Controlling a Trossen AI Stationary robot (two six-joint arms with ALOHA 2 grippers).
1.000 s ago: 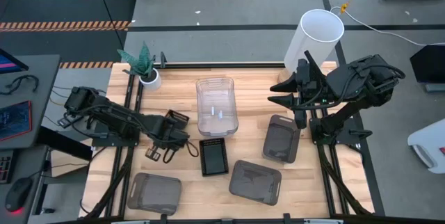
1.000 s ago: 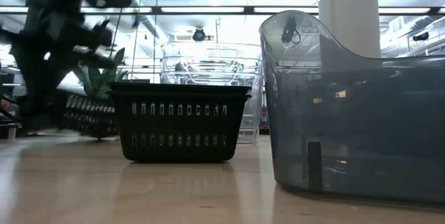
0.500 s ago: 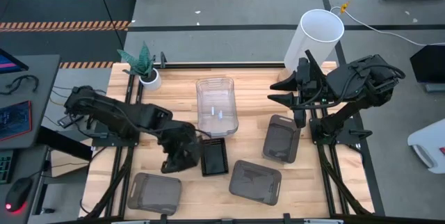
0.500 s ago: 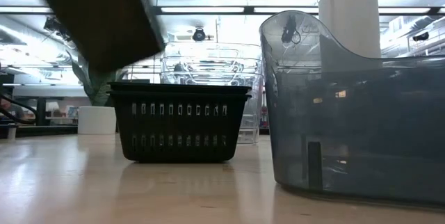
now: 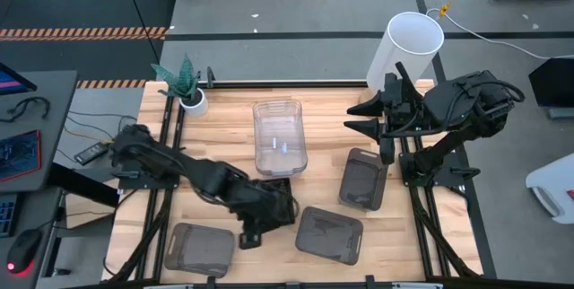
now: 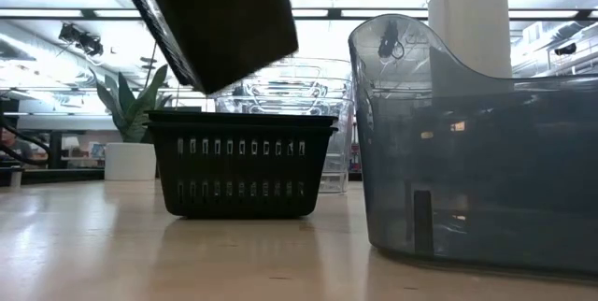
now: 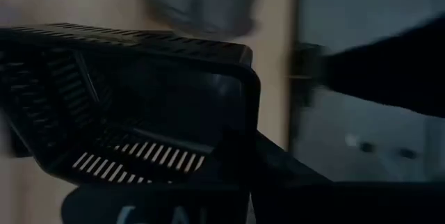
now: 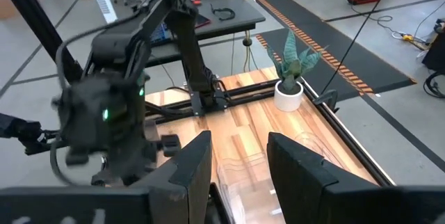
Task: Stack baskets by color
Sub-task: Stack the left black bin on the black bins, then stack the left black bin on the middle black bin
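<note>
My left gripper point(image 5: 258, 208) is shut on a small black slatted basket point(image 6: 220, 16), which hangs tilted in the air above a stack of black baskets point(image 6: 241, 164) standing at the table's middle. The left wrist view shows the held basket's open inside point(image 7: 132, 113). Behind the black stack stand the nested clear baskets point(image 5: 279, 136). Three dark grey baskets sit apart: one right of centre point(image 5: 362, 179), one at near centre point(image 5: 329, 233) and one at near left point(image 5: 198, 249). My right gripper point(image 8: 240, 161) waits open, raised over the table's far right. My left gripper holds the black basket by one wall near a rim corner point(image 7: 249, 92), with one finger point(image 7: 233, 154) showing inside the basket; the other finger shows outside the wall. The fingers slant downward. The basket is lifted clear and tilted, over the black stack.
A tall white cylinder point(image 5: 405, 51) stands at the far right and a small white plant pot point(image 5: 191, 99) at the far left. In the low view, the near grey basket point(image 6: 476, 179) fills the right. Bare tabletop point(image 5: 215, 132) lies left of the clear baskets.
My left gripper has carried the black basket from the table's left toward its middle and near edge, rising and rolling as it went. The basket, low at the left before, now hangs tilted above the black stack. My right arm has kept still.
</note>
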